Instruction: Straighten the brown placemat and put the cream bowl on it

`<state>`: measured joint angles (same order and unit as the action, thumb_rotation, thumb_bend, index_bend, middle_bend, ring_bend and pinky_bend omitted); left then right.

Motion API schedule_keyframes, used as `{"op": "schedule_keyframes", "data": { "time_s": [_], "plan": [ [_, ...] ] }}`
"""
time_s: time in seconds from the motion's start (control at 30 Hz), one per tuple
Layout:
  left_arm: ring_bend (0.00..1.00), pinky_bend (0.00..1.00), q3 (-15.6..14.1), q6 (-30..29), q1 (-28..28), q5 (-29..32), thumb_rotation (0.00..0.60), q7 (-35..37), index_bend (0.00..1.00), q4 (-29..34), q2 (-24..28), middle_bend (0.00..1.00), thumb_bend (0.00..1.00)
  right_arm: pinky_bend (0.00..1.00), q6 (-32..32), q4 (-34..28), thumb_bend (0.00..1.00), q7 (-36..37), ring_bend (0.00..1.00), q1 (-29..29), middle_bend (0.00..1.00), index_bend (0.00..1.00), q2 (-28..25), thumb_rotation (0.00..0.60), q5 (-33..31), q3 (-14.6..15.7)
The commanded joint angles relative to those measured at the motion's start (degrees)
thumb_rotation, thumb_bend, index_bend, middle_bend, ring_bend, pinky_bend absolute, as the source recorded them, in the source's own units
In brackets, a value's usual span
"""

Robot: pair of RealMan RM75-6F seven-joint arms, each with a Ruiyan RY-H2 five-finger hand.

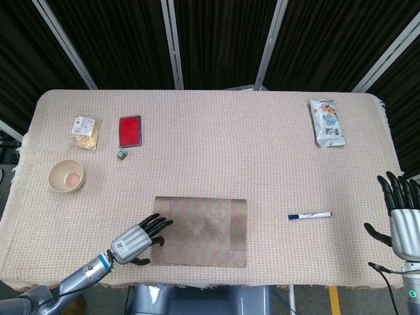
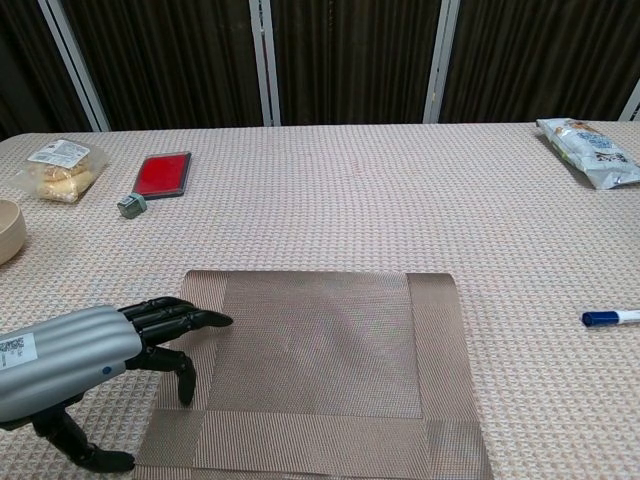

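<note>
The brown placemat [image 1: 203,231] [image 2: 320,370] lies flat near the table's front edge, its sides about square to that edge. My left hand [image 1: 136,240] [image 2: 75,355] hovers at the mat's left border, fingers spread and pointing onto it, holding nothing. The cream bowl [image 1: 65,176] [image 2: 8,230] stands upright at the left of the table, well away from the mat. My right hand [image 1: 401,216] is at the table's right front corner, fingers spread upward, empty.
A red flat case [image 1: 130,130], a small grey cube [image 1: 122,154] and a snack packet [image 1: 85,131] lie at the back left. A blue marker [image 1: 310,215] lies right of the mat. A snack bag [image 1: 326,122] lies at the back right.
</note>
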<state>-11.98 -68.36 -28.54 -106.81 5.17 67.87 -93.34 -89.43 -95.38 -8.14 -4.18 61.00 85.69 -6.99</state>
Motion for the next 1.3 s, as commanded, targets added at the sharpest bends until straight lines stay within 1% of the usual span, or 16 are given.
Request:
{"op": "schedule_keyframes", "data": {
  "time_s": [0.03,0.13,0.23,0.3,0.57,1.0,1.1,1.3],
  "plan": [
    [0.0,0.0,-0.08,0.33,-0.19,0.2,0.6,-0.06,0.42,0.35,0.1,0.0,0.12,0.0,-0.03,0.04,0.0,0.04,0.0,0.02,0.0,0.0,-0.03,0.6,-0.02,-0.01],
    [0.0,0.0,-0.03,0.89,-0.57,0.45,0.6,-0.38,0.42,0.99,0.21,0.0,0.14,0.0,0.04,0.0,0.0,0.04,0.0,0.0,0.0,0.0,-0.03,0.6,0.05,0.05],
    [0.0,0.0,0.03,1.1,-0.83,0.62,0.6,-0.53,0.43,1.67,0.3,0.0,0.21,0.0,-0.01,-0.06,0.0,-0.01,0.0,0.01,0.0,0.0,-0.05,0.6,0.12,0.07],
    [0.0,0.0,-0.03,1.21,-0.98,0.75,0.6,-0.48,0.43,2.31,0.6,0.0,0.23,0.0,-0.05,-0.09,0.0,-0.06,0.0,0.04,0.0,0.0,-0.07,0.6,0.06,0.05],
    [0.0,0.0,0.18,1.97,-1.65,1.52,0.6,-1.28,0.44,4.22,2.1,0.0,0.23,0.0,-0.01,-0.2,0.0,-0.09,0.0,0.02,0.0,0.0,-0.12,0.6,-0.02,0.01],
    [0.0,0.0,0.45,2.98,-2.59,1.98,0.6,-2.11,0.44,5.56,2.26,0.0,0.23,0.0,0.15,-0.33,0.0,-0.35,0.0,-0.03,0.0,0.0,-0.09,0.6,-0.11,0.06],
    [0.0,0.0,1.2,3.0,-3.35,1.85,0.6,-2.99,0.44,7.42,2.51,0.0,0.23,0.0,0.29,-0.32,0.0,-0.36,0.0,-0.07,0.0,0.0,-0.07,0.6,-0.24,0.05],
    [0.0,0.0,1.41,4.19,-3.94,2.33,0.6,-4.51,0.44,9.2,2.75,0.0,0.23,0.0,0.34,-0.32,0.0,-0.32,0.0,-0.09,0.0,0.0,-0.11,0.6,-0.3,0.03]
  ]
}}
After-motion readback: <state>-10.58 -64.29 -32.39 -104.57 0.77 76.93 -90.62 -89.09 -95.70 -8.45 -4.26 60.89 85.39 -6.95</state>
